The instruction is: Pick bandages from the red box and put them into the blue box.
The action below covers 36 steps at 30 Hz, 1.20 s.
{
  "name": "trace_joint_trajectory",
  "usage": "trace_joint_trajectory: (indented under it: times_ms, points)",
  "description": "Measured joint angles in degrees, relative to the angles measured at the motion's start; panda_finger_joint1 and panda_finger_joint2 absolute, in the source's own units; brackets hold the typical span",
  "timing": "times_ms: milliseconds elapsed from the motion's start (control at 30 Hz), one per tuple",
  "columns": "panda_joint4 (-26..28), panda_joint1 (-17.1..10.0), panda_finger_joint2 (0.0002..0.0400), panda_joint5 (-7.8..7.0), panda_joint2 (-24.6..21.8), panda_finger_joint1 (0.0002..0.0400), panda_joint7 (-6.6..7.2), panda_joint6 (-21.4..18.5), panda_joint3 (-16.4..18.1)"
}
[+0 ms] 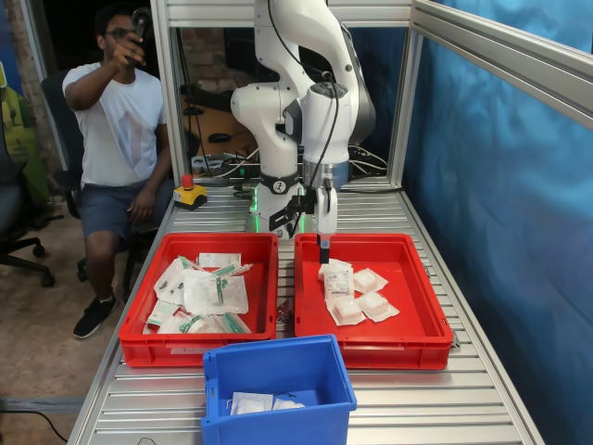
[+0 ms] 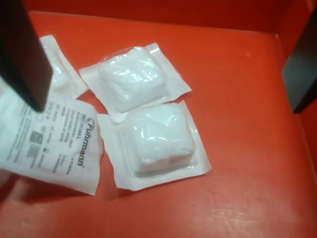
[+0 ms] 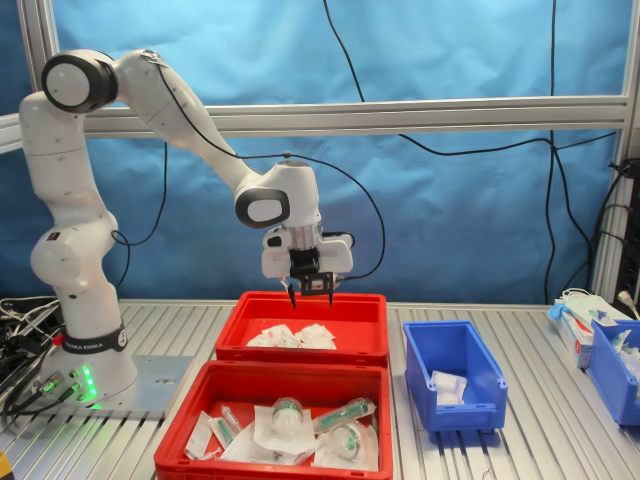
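Shallow rectangular red plastic tray (image 1: pixel 419 306), on the ribbed metal table (image 1: pixel 445 399): holds the small white puffy square bandage packets in clear wrap (image 1: pixel 357 295), clustered toward its nine o'clock side in the first exterior view. In the wrist view two puffy packets (image 2: pixel 157 139) lie side by side, touching at their edges, between the two dark fingers (image 2: pixel 22 54); a flat printed white packet (image 2: pixel 49 144) lies just under one finger. Gripper (image 1: pixel 324 252): black, fingers spread apart, nothing pinched, hovering just above the cluster, close to the tray's far wall at twelve o'clock in the first exterior view. White arm (image 3: pixel 180 110): reaches out from its base and bends down, wrist vertical, fingers pointing straight down into the tray in the second exterior view. Deep rectangular blue plastic crate (image 1: pixel 278 371): at six o'clock of both trays in the first exterior view, holding white packets (image 1: pixel 264 402). Second red tray (image 1: pixel 148 343): at nine o'clock of the first, filled with flatter green-marked packets (image 1: pixel 208 292).
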Motion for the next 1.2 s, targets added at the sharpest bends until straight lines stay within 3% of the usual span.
trace_joint_trajectory:
  times_ms: [367,1200]
  points:
    - [-0.4,0.2,0.04,0.0,4.3,0.04,0.0,4.9,0.5]
    - [-0.8,1.4,0.04,0.0,8.2,0.04,0.0,6.8,0.9]
